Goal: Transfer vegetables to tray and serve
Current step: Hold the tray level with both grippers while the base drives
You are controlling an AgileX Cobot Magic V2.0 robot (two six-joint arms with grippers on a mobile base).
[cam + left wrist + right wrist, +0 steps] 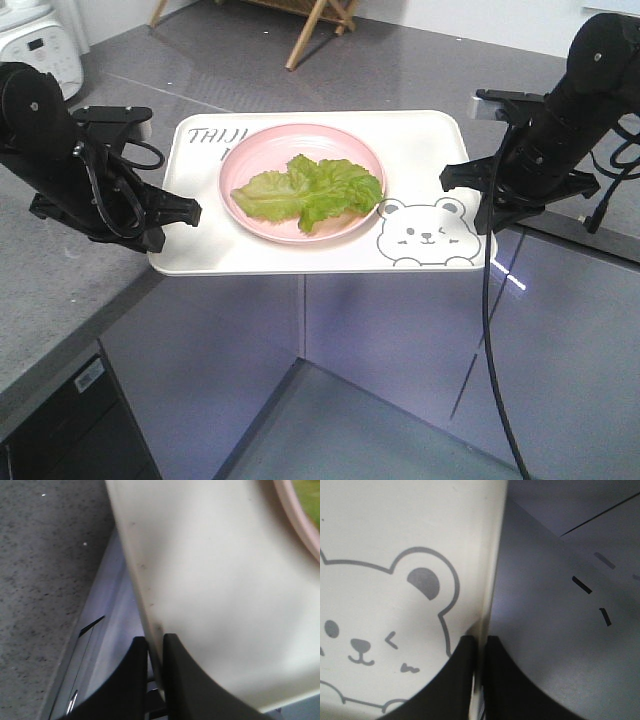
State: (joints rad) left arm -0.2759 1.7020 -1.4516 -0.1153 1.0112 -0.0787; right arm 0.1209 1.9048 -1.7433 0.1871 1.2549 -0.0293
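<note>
**Clamping Both Ends, Two Arms Ready a Lettuce Tray for Serving**

Crinkly, glossy green lettuce leaves (310, 190) lie in a round pink plate (236, 160), which in turn sits on a large cream-white rectangular plastic tray (420, 150) with grey lettering (213, 137) at its far left corner and a winking bear face (425, 235) at its near right corner. The plate holds only the leaves; the tray holds only the plate.

The left fingers (130, 680) are closed on the rim of the tray's left short edge, and the right fingers (460, 680) are pinched on the rim of its right short edge, just beside the bear's ear.

The tray's long axis runs straight across from one arm to the other, and the leaves stretch along that same line. The plate stands a little left of the tray's middle, so the load lies somewhat nearer the left arm.

The tray's near long edge juts out past the inner corner of the grey speckled counter (60, 260), over open space above the cabinet fronts. The whole tray is in the air.

With the vegetables aboard, the transfer looks done and serving remains. Any carry appears to depend on both arms moving as one and keeping the long axis level, lest the plate slide.
</note>
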